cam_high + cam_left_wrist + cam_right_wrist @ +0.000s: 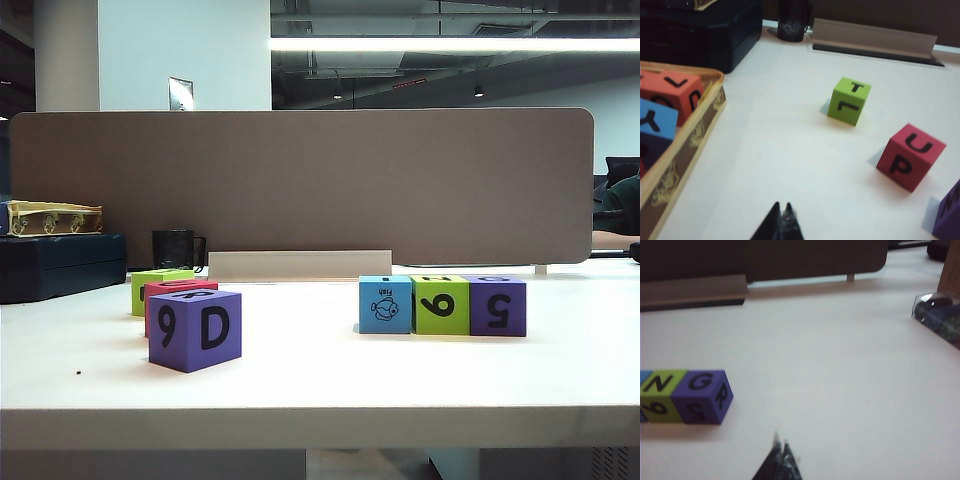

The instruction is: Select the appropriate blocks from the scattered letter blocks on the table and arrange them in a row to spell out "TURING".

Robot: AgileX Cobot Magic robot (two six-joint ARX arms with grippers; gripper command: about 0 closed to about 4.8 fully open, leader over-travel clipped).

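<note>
1. Landmark: the brown-grey divider panel (300,185) standing across the back of the table (320,385). Six letter blocks are sitting in front of it, none held.
2. Toward the panel's right end: blue block (386,304), lime block (440,305) and purple block (497,305) are touching in a row. The right wrist view is showing N on the lime top and G on the purple top, so this is likely the tail of the word; I can't read the blue top.
3. Toward the panel's left end, a loose group: a second lime block (849,100) is lying nearest the panel with T on top; the red block (910,157), U on top, is sitting apart from it and nearer the front edge; the purple block (195,328) with 9 and D facing front is closest to the front edge.
4. Left gripper (781,220) is hovering over bare table, on the near side of the T and U blocks, fingertips pressed together, gripping nothing.
5. Right gripper (780,457) is hanging over bare table beside the G block, tips looking pinched together, nothing between them.
6. Judgement: both arms are moving, so picking may be under way. T and U are facing up and spaced out, which should leave finger room for a grasp.
7. Risk: the finished trio is tight, so nudging it while docking a neighbour could break the row.
</note>
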